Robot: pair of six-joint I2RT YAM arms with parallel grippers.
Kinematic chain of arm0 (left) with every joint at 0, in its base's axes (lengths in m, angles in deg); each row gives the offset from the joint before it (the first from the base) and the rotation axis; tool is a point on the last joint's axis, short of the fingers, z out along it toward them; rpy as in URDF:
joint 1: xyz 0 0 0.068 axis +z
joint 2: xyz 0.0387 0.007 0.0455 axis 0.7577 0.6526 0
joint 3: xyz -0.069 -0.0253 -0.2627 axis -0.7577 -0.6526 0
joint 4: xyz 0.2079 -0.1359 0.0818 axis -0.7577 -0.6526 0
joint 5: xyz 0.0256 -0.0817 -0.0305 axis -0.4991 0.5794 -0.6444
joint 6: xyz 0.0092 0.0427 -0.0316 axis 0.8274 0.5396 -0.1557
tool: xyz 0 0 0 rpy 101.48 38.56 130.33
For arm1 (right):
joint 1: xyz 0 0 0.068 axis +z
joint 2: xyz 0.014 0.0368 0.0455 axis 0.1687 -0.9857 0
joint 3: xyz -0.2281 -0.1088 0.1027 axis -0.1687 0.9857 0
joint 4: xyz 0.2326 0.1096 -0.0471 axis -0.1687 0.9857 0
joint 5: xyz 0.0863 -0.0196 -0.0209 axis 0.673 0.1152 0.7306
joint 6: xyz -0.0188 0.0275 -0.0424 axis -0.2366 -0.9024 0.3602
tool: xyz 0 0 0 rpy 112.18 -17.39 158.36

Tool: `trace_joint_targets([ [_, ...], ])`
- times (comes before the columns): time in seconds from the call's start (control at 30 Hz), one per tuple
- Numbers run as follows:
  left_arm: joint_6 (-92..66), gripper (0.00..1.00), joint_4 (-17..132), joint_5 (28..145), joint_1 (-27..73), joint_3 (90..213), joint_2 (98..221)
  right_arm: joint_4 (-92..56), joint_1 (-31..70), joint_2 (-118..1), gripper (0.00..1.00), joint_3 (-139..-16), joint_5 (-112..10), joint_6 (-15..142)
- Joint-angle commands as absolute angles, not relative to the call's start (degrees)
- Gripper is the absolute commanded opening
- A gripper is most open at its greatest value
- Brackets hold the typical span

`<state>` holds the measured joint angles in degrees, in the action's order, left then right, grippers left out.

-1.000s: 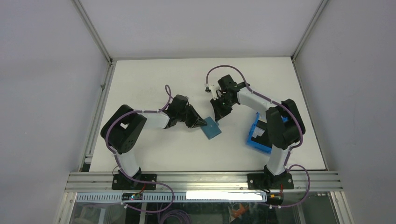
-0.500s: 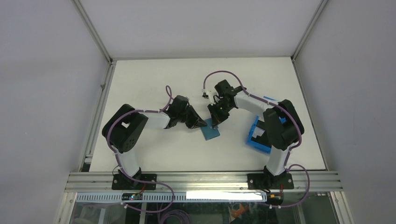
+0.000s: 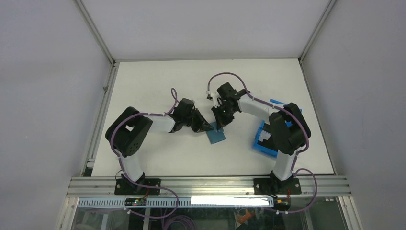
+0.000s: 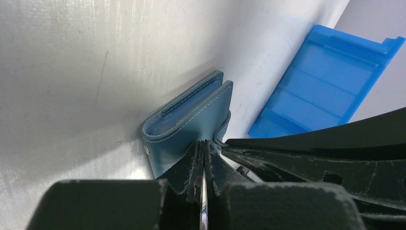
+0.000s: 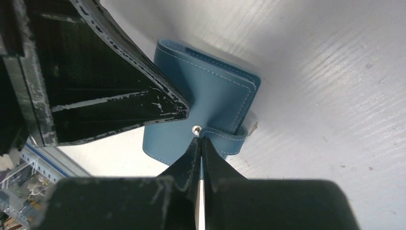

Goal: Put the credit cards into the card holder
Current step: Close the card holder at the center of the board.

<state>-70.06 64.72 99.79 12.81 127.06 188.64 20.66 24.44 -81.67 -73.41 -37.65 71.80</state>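
Observation:
The teal card holder point(image 3: 217, 135) lies folded shut on the white table, also seen in the left wrist view point(image 4: 191, 120) and the right wrist view point(image 5: 210, 96). My left gripper point(image 3: 210, 126) is shut, its tips point(image 4: 204, 141) resting on the holder's cover with nothing between them. My right gripper point(image 3: 219, 125) is shut too, its tips point(image 5: 200, 139) at the snap button where the tab ends. The two grippers nearly touch over the holder. Pale flat pieces point(image 3: 264, 135) that may be the credit cards show in the bin, partly hidden by the right arm.
A bright-blue plastic bin point(image 3: 266, 143) with compartments sits right of the holder, under the right arm's elbow; it fills the upper right of the left wrist view point(image 4: 325, 81). White table lies beyond and left of the holder. Enclosure walls surround the table.
My right gripper has shifted slightly down and left at the card holder's snap. The left gripper stayed at the holder and closed the last bit.

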Motion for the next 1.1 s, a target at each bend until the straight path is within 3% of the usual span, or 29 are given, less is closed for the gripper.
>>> trace_joint_targets([
  [0.0, -70.9, 0.0, 65.9, 99.7, 12.1, 126.6, 189.6, 17.3, 26.5, -79.8, 0.0, -73.3, -40.2, 69.2],
  [0.5, -71.5, 0.0, 67.6, 100.0, 12.1, 125.1, 189.9, 18.6, 26.6, -77.1, 0.15, -72.7, -41.7, 69.2],
  [0.93, -71.6, 0.0, 67.9, 100.0, 12.1, 125.0, 190.0, 19.2, 26.6, -77.7, 0.0, -73.5, -41.2, 68.6],
  [1.07, -71.6, 0.0, 68.2, 100.1, 12.1, 125.1, 190.0, 18.9, 26.7, -78.6, 0.0, -73.7, -41.9, 68.1],
])
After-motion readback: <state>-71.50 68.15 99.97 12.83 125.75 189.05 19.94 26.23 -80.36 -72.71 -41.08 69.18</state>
